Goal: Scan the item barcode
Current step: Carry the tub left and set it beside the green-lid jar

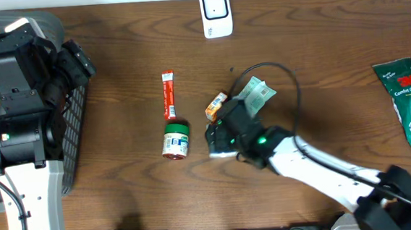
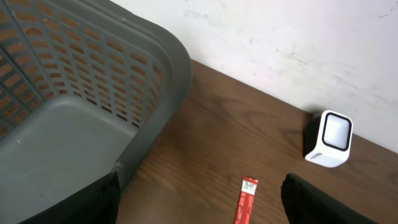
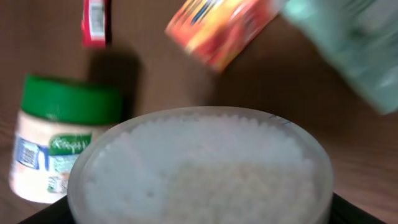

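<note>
A round clear-lidded tub (image 3: 199,168) is clasped between the fingers of the right gripper (image 1: 230,131), near the table's middle. A green-lidded jar (image 1: 176,139) is seen just beside it to the left, and an orange packet (image 1: 216,105) and a pale green pouch (image 1: 256,91) just beyond. Bare wood is left between these and the white scanner (image 1: 215,13) at the far edge. The left gripper (image 2: 200,193) is held wide open and empty beside the grey basket (image 2: 74,124).

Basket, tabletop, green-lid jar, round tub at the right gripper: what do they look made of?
Basket: grey moulded plastic, matte; slotted walls.
Tabletop: dark wood or wood-look laminate; visible grain, slight sheen.
Green-lid jar: likely plastic; pale body, printed label.
Round tub: translucent plastic, whitish contents showing through; blurred, so unsure.
</note>
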